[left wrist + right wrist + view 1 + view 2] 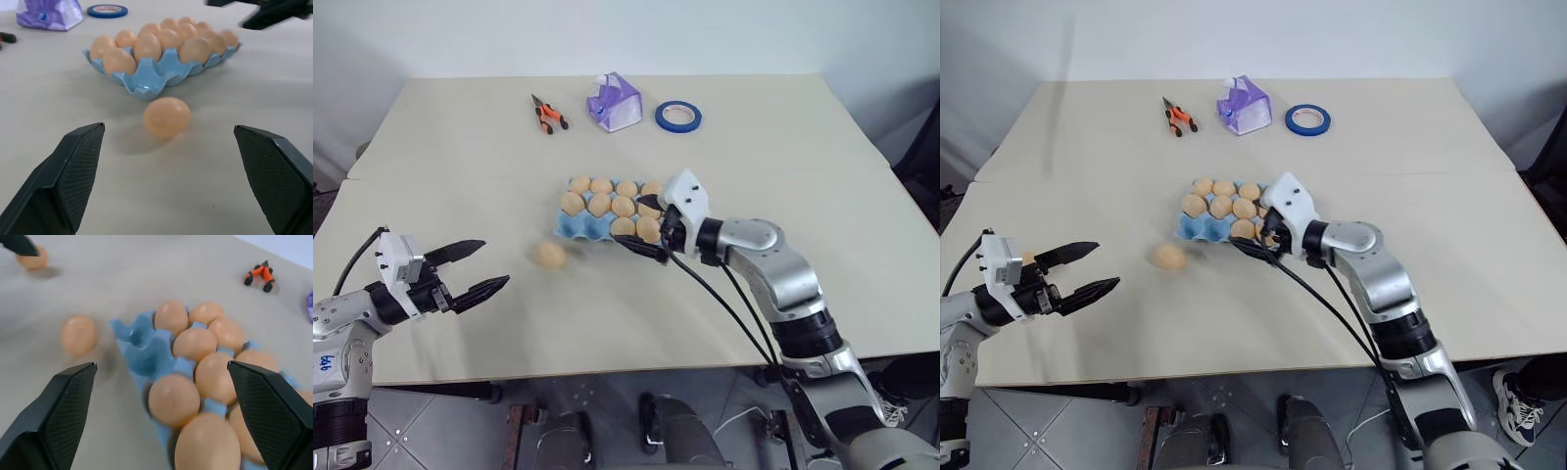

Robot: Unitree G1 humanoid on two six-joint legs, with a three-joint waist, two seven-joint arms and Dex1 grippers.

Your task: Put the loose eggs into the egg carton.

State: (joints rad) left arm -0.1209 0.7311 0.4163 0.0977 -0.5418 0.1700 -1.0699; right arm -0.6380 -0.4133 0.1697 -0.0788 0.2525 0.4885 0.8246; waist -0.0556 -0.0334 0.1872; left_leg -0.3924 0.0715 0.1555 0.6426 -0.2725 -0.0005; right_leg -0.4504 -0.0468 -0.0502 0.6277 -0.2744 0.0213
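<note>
Light-blue moulded egg carton (576, 227) sits mid-surface on the beige surface (460, 147), most cups filled with tan-brown eggs (599, 206) (its near-left corner cup is bare). One loose tan egg (550, 254) lies just beside that corner, and another (32, 258) lies by the left arm. The right gripper (651, 227) hovers at the carton's right end, fingers spread wide and empty. The left gripper (475, 273), near left, points toward the nearer loose egg, fingers wide apart, holding nothing. Orange-handled pliers (548, 114), a purple-and-clear small box (613, 102) and a blue tape roll (678, 117) lie far off.
</note>
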